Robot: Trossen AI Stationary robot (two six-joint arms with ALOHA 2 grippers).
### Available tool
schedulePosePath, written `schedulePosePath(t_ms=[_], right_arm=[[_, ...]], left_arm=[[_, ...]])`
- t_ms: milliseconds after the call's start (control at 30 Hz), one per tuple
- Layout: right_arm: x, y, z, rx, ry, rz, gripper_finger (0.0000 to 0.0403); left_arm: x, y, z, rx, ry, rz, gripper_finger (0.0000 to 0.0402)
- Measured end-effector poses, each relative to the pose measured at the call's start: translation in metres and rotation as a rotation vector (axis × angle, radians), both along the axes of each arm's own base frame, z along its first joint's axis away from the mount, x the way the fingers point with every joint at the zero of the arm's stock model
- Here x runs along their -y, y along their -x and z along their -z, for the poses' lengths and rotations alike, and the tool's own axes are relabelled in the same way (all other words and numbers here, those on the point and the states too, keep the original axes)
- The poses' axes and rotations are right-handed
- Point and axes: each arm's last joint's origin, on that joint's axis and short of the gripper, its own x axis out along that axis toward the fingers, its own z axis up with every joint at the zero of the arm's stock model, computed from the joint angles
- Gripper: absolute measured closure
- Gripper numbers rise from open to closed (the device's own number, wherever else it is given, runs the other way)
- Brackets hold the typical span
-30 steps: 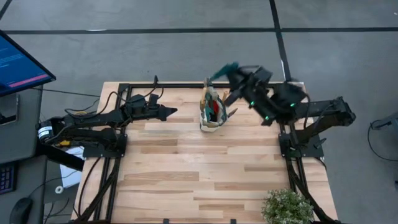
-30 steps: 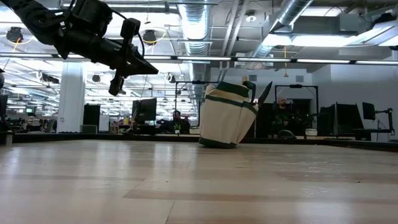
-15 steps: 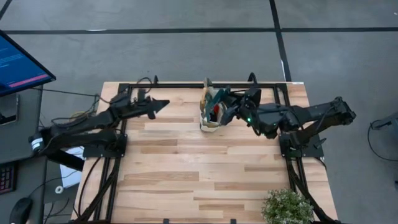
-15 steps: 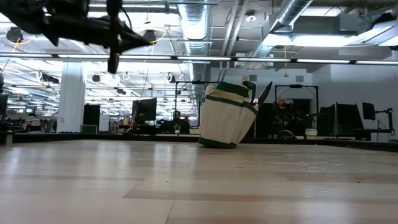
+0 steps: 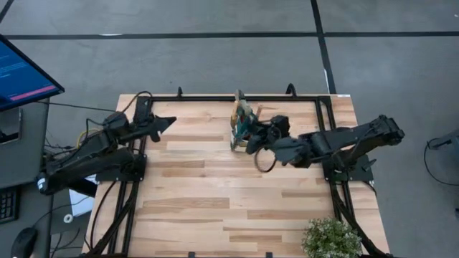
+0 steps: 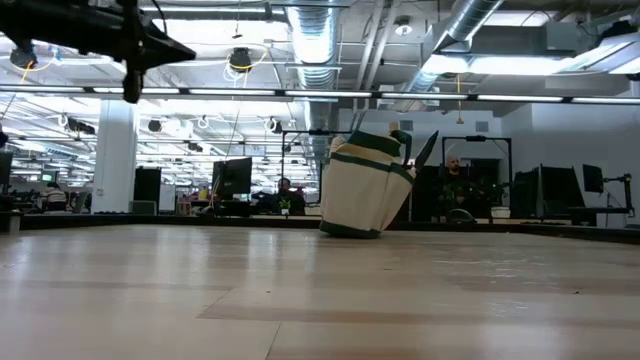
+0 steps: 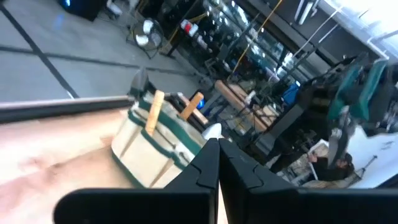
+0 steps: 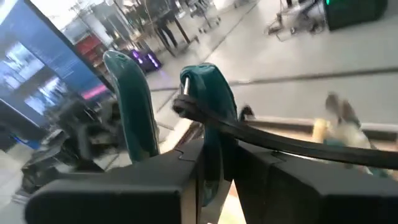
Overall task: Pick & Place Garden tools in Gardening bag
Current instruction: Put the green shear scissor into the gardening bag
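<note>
The beige gardening bag (image 5: 240, 135) with green trim stands on its base at the table's far middle; it also shows in the low view (image 6: 362, 188) and in the left wrist view (image 7: 155, 149). Wooden tool handles (image 7: 152, 112) stick up out of it. My right gripper (image 5: 252, 137) is at the bag's right side, shut on the teal-handled pruning shears (image 8: 134, 106). My left gripper (image 5: 169, 120) is shut and empty, raised near the table's far left; it also shows in the low view (image 6: 170, 45). My right gripper pinches the pruning shears between its two fingers at the lower part of one teal handle (image 8: 208, 146). Both handles stick out past the fingertips, away from the wrist. The shears are lifted clear of the table; their blades are hidden behind the gripper.
A green leafy plant (image 5: 330, 240) stands at the table's near right corner. A black cable (image 8: 280, 146) crosses the right wrist view, and a cable loop (image 5: 264, 161) hangs by the right arm. Bare wooden table (image 5: 215, 201) lies in front of the bag.
My right gripper, holding the shears, has come down and now stands at the bag's right side. My left gripper has drawn back toward the table's left edge, still shut. The bag has stayed put.
</note>
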Motion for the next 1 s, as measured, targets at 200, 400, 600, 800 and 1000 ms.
schedulePosePath(t_ms=[200, 400, 600, 800, 1000], right_arm=[[-0.008, -0.018, 0.028, -0.051, -0.062, -0.017, 0.0352], [-0.018, -0.036, 0.052, -0.061, -0.134, -0.039, 0.0352], [-0.028, -0.042, 0.066, -0.065, -0.199, -0.047, 0.0352], [-0.038, -0.034, 0.081, -0.117, -0.264, -0.013, 0.0352], [-0.041, -0.014, 0.092, -0.156, -0.366, 0.107, 0.0352]], left_arm=[[0.008, 0.015, 0.000, 0.017, -0.059, -0.028, 0.0399], [0.015, 0.030, 0.008, -0.007, -0.053, -0.055, 0.0399], [0.016, 0.030, 0.016, -0.114, -0.079, -0.034, 0.0399], [0.016, 0.030, 0.026, -0.254, -0.140, -0.033, 0.0397], [0.016, 0.030, 0.026, -0.280, -0.195, -0.035, 0.0397]])
